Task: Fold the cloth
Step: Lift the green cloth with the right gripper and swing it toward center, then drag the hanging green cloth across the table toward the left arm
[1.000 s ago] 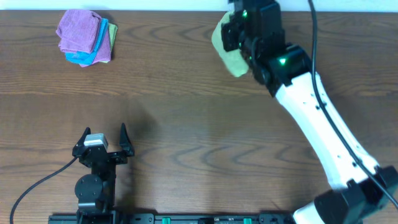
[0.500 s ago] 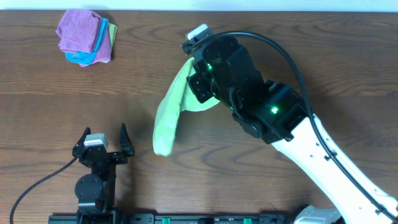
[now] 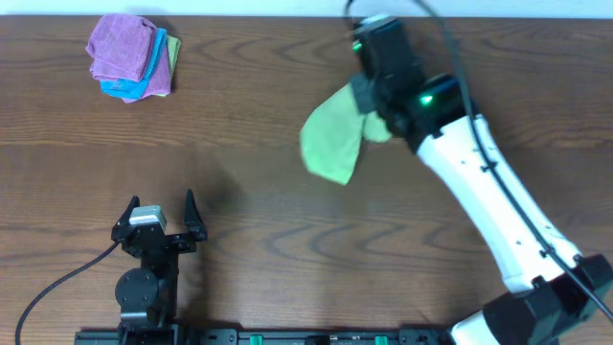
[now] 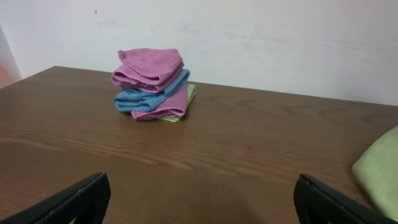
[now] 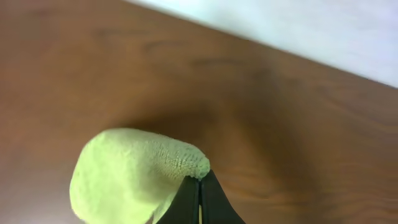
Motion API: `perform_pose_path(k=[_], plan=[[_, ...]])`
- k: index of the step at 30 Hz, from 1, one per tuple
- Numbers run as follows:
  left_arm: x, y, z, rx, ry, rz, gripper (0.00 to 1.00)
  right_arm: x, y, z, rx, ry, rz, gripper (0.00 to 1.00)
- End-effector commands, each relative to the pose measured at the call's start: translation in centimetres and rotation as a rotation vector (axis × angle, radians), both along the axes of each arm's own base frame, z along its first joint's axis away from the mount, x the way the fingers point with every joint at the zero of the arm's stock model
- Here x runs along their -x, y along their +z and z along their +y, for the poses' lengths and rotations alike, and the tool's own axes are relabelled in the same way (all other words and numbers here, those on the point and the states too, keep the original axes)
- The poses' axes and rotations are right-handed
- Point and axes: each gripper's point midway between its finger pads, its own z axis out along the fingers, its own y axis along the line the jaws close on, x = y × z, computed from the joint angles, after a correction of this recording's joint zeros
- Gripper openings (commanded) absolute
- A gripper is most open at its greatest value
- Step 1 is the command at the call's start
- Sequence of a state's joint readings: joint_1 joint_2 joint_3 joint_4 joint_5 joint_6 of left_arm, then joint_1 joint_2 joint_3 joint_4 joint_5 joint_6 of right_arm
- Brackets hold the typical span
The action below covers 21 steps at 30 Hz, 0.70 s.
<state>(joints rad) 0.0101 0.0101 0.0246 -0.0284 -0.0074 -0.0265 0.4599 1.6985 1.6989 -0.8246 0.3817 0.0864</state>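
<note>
The lime-green cloth [image 3: 332, 139] hangs in the air from my right gripper [image 3: 375, 117], which is shut on one edge of it above the middle-right of the table. In the right wrist view the cloth [image 5: 127, 177] droops left of the closed fingertips of my right gripper [image 5: 199, 182]. Its edge also shows at the far right of the left wrist view [image 4: 380, 171]. My left gripper [image 3: 160, 213] rests open and empty near the front left; its two black fingers [image 4: 74, 200] frame bare wood. No white tag is visible.
A stack of folded purple, blue and green cloths [image 3: 131, 57] sits at the back left corner, also seen in the left wrist view [image 4: 152, 84]. A white wall runs behind the table's far edge. My right arm [image 3: 498, 211] crosses the right side.
My right gripper has swung back to the right and farther from the front, carrying the cloth; the cloth now hangs shorter and bunched. The left arm has not moved.
</note>
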Motion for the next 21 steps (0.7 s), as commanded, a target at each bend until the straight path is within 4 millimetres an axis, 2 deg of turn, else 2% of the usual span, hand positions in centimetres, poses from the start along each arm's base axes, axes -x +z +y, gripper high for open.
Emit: perform_pose_path(k=[1,3,5,9,11,14,16,18,20,21], plan=[[0.1,-2.0,0.3,0.001,0.017,0.06,0.95,-1.6,2.0,-4.4,0.014,-0.135,-0.082,0.01],[0.1,-2.0,0.3,0.001,0.017,0.06,0.96,-1.8,1.9,-4.3,-0.032,-0.109,-0.07,0.01],[0.1,-2.0,0.3,0.001,0.017,0.06,0.95,-1.5,1.3,-2.4,-0.097,-0.028,-0.034,0.01],[0.1,-2.0,0.3,0.001,0.017,0.06,0.95,1.7,1.3,7.5,-0.276,0.299,0.043,0.01],[0.1,-2.0,0.3,0.001,0.017,0.06,0.95,4.5,1.7,12.7,-0.329,0.469,0.063,0.01],[0.1,-2.0,0.3,0.001,0.017,0.06,0.95,7.1,2.5,16.6,-0.336,0.59,0.056,0.01],[0.1,-2.0,0.3,0.001,0.017,0.06,0.95,8.6,3.3,18.5,-0.344,0.649,0.05,0.01],[0.1,-2.0,0.3,0.001,0.017,0.06,0.95,9.2,4.0,19.3,-0.341,0.685,0.036,0.01],[0.1,-2.0,0.3,0.001,0.017,0.06,0.95,8.9,4.2,19.1,-0.318,0.698,0.018,0.01],[0.1,-2.0,0.3,0.001,0.017,0.06,0.95,8.2,4.0,18.3,-0.299,0.665,0.013,0.01]])
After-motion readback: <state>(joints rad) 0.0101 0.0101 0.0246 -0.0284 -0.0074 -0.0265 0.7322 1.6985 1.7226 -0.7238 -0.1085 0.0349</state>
